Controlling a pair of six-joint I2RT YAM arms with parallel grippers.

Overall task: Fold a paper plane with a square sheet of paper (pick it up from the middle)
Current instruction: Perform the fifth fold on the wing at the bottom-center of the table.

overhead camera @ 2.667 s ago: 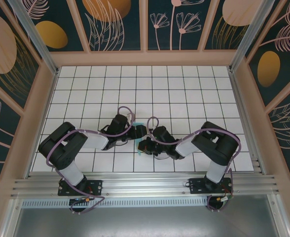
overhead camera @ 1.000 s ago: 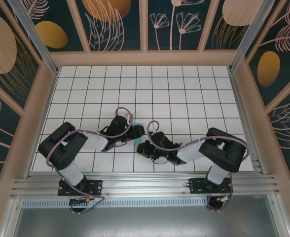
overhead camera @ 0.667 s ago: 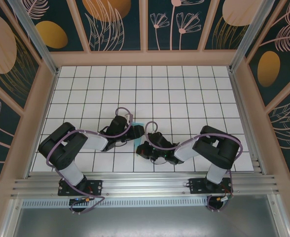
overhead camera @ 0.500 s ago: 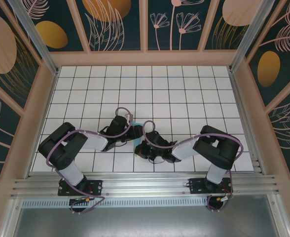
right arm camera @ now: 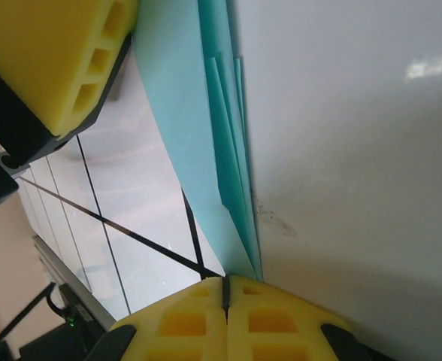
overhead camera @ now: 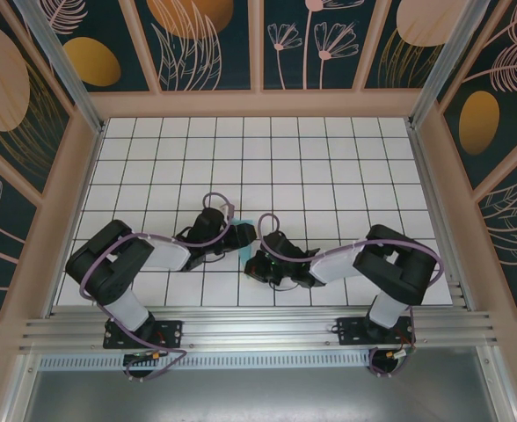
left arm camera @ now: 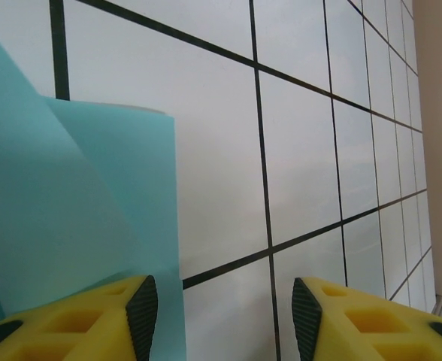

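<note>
Top view: left gripper (overhead camera: 241, 235) and right gripper (overhead camera: 253, 263) crowd together mid-table toward the near edge of the tiled table (overhead camera: 329, 158). The folded turquoise sheet (overhead camera: 244, 239) is a sliver between them. Risk: if either arm tugs, the layers skew and the crease drifts or tears.

Left wrist: jaws apart, bare tile between them. The sheet (left arm camera: 71, 210) sits left, its right edge beside one finger (left arm camera: 78, 320).

Right wrist: tips together. The sheet's layered edge (right arm camera: 198, 150) runs into the seam, so it looks clamped.

paper (left arm camera: 78, 218) on table (left arm camera: 304, 165), between left end effector (left arm camera: 225, 308) and right end effector (right arm camera: 226, 289)
</note>
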